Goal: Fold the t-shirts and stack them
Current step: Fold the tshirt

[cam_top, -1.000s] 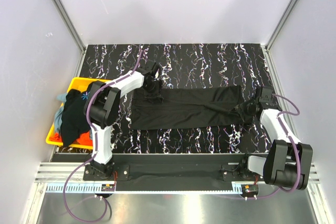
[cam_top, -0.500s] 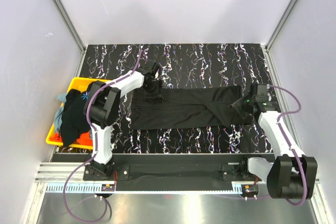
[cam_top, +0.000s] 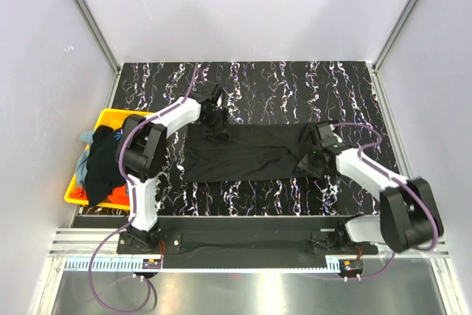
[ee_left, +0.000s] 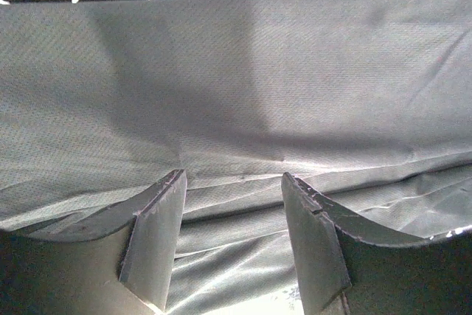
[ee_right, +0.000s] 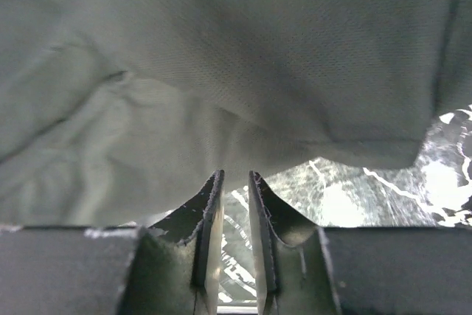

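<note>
The black t-shirt (cam_top: 251, 154) lies across the middle of the surface (cam_top: 295, 86), leaving a broad bare band behind it and a narrower strip in front, while the yellow bin (cam_top: 110, 114) heaped with shirts (cam_top: 103, 161) blocks the left edge and the left arm (cam_top: 173, 117) and right arm (cam_top: 369, 173) overhang the cloth's ends.

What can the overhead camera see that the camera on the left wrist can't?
Only the overhead view takes in the whole scene: the yellow bin at the left, heaped with other shirts, the right arm, and the full outline of the black t-shirt spread out. Only the left wrist view shows the left fingers up close, standing apart with the cloth right before them, plus its weave and creases. Both show that black t-shirt and the marbled table.
</note>
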